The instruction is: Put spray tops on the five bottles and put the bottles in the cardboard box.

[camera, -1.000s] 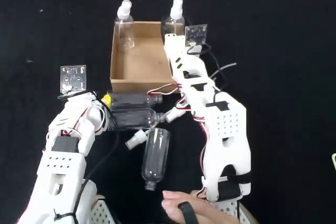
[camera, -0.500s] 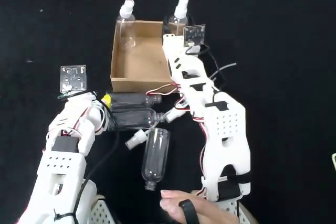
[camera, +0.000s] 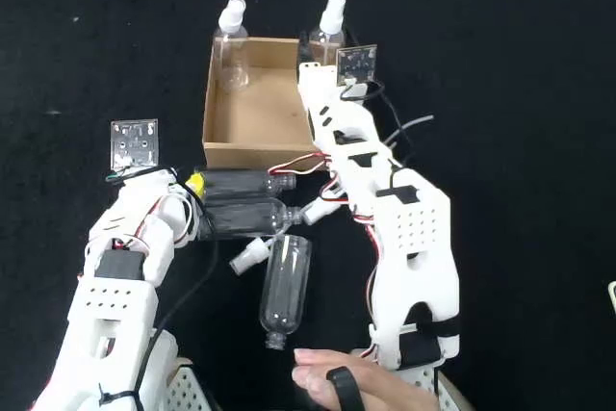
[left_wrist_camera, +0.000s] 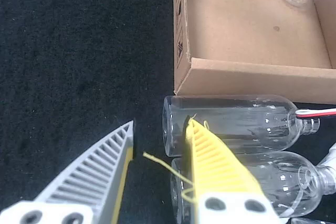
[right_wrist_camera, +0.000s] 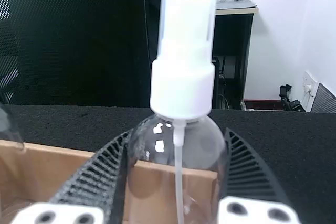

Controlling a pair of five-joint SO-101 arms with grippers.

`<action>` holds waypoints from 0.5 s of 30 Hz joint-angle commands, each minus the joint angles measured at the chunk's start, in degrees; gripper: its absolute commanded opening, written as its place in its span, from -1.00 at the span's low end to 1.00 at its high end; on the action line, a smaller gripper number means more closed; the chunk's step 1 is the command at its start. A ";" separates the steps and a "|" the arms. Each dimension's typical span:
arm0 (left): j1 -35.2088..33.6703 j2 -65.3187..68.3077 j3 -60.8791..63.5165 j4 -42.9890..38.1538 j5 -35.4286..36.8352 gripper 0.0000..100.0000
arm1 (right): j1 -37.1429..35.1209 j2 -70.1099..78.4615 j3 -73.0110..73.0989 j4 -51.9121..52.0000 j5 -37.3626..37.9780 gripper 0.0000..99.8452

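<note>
The cardboard box (camera: 252, 115) lies open in the middle of the table. A clear bottle with a white spray top (camera: 230, 43) stands in its far left corner. At the far right corner my right gripper (camera: 324, 53) is part open around a second bottle with a spray top (right_wrist_camera: 182, 95). Three uncapped bottles lie in front of the box: two side by side (camera: 241, 183) (camera: 245, 218), a third (camera: 286, 282) nearer me. My left gripper (left_wrist_camera: 160, 124) is open beside the bases of the two, its yellow finger (left_wrist_camera: 212, 166) over them. A loose spray top (camera: 250, 255) lies by the third bottle.
Another white spray top (camera: 321, 208) sits near the neck of the second lying bottle, beside the right arm's cables. A person's hand (camera: 332, 380) rests at the near edge of the table. Square tags (camera: 134, 143) (camera: 357, 64) ride on the wrists. Black cloth covers the table.
My right gripper has shifted the bottle slightly towards the far right corner of the box. The hand at the near edge moved a little. The left arm has kept still.
</note>
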 commanded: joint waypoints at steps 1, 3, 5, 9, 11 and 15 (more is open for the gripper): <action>0.40 -1.05 -1.10 -0.97 0.09 -0.69 | -0.62 -1.10 -3.74 -0.79 0.79 -0.59; 0.40 -1.05 -1.10 -1.05 0.09 -0.69 | -0.62 -1.10 -3.74 -0.70 0.79 -0.59; 0.48 -1.05 -1.10 -1.05 0.09 -0.69 | -0.62 -1.10 -3.74 -0.70 1.93 -0.59; 0.48 -1.05 -1.10 -1.23 0.09 -0.69 | -0.62 -1.10 -3.74 -0.70 3.25 -0.59; 0.57 -1.05 -1.10 -1.23 0.09 -0.69 | -0.62 -1.10 -3.74 -0.70 3.25 -0.59; 0.66 -1.05 -1.10 -1.23 0.09 -0.69 | -0.62 -1.19 -3.74 -0.70 3.16 -0.59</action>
